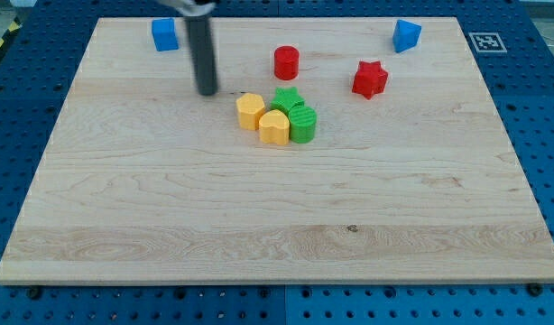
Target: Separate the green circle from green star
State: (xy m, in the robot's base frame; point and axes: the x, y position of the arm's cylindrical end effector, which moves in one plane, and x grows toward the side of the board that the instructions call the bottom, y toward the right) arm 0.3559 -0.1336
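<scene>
The green star (287, 98) and the green circle (302, 122) touch each other in a tight cluster near the board's middle top. A yellow hexagon block (250, 110) and a yellow heart block (274, 127) press against them on the left. My tip (207, 91) rests on the board to the left of the cluster, a short gap from the yellow hexagon. It touches no block.
A red cylinder (286, 62) stands just above the cluster. A red star (370, 78) lies to the right. A blue cube (164, 33) is at the top left and a blue block (405, 35) at the top right. The wooden board (277, 226) lies on a blue perforated table.
</scene>
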